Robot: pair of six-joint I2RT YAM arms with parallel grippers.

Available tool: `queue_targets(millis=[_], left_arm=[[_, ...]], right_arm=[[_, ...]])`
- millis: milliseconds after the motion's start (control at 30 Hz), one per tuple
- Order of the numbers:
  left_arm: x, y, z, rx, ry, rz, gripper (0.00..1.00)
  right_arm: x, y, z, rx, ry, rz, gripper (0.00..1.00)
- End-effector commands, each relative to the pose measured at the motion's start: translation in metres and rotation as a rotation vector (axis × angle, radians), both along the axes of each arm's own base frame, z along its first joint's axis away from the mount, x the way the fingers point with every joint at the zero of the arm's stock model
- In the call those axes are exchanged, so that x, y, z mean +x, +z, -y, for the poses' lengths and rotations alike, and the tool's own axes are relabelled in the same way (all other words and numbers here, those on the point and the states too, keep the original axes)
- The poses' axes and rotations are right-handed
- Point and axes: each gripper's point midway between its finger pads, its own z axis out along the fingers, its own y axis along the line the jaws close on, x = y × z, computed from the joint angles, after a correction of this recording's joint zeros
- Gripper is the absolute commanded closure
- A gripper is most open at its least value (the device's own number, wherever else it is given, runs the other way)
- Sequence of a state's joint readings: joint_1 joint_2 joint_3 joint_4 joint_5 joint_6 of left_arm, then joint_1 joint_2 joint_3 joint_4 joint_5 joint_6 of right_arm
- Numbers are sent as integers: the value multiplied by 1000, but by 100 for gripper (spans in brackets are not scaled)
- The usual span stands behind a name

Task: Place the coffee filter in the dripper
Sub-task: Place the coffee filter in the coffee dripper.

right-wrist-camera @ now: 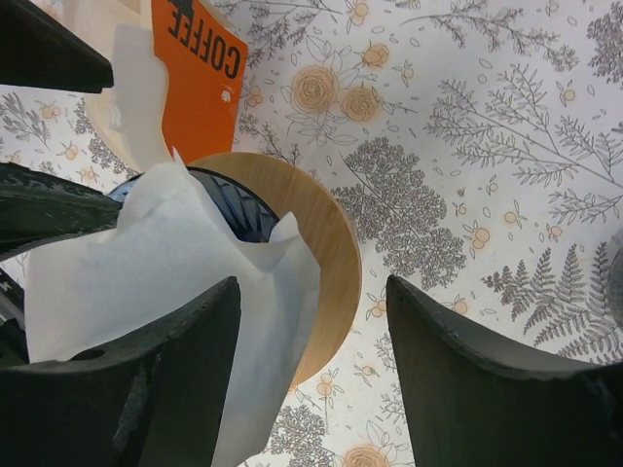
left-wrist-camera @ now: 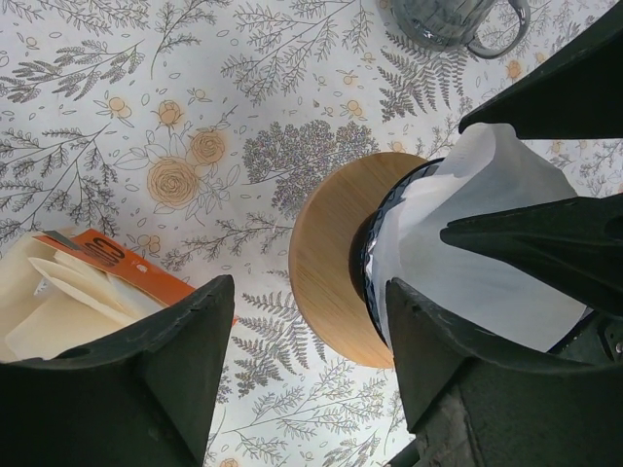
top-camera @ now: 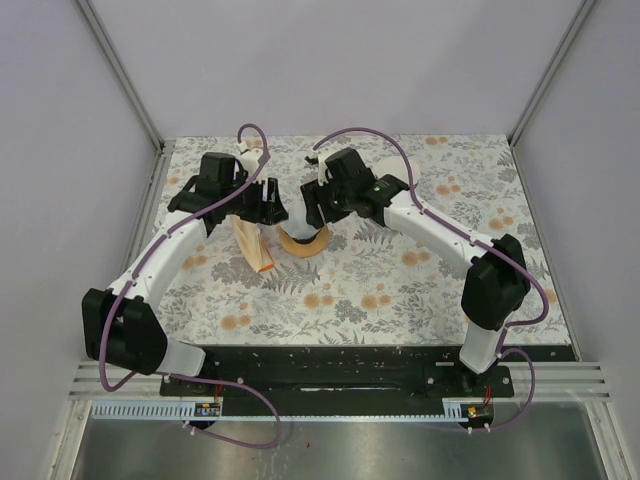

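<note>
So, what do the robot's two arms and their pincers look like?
The left arm and right arm have white tubular links and bulky black joint housings. A thin purple cable loops along each. The left pincer and right pincer each have two matte black, wedge-shaped fingers. No markings are visible.

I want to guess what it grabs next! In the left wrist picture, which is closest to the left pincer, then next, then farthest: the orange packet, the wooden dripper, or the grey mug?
1. Wooden dripper, right between the left pincer's tips.
2. Orange packet, just off to the picture's left.
3. Grey mug, far at the top edge.
</note>
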State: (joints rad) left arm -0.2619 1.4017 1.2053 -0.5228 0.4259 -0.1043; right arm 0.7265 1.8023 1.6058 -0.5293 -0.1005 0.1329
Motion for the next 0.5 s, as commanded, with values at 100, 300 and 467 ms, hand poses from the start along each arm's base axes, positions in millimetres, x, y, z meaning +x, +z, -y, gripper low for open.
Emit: queue_targets(millis=[100, 300, 467], left_arm=[[7, 42, 4, -44, -18, 117, 31], [8, 53, 6, -54, -22, 138, 30], [8, 57, 5, -54, -21, 149, 28]], right_arm=[[3, 42, -7, 58, 43, 79, 29], [3, 48, -6, 58, 48, 98, 28], [4, 56, -7, 63, 55, 117, 27]])
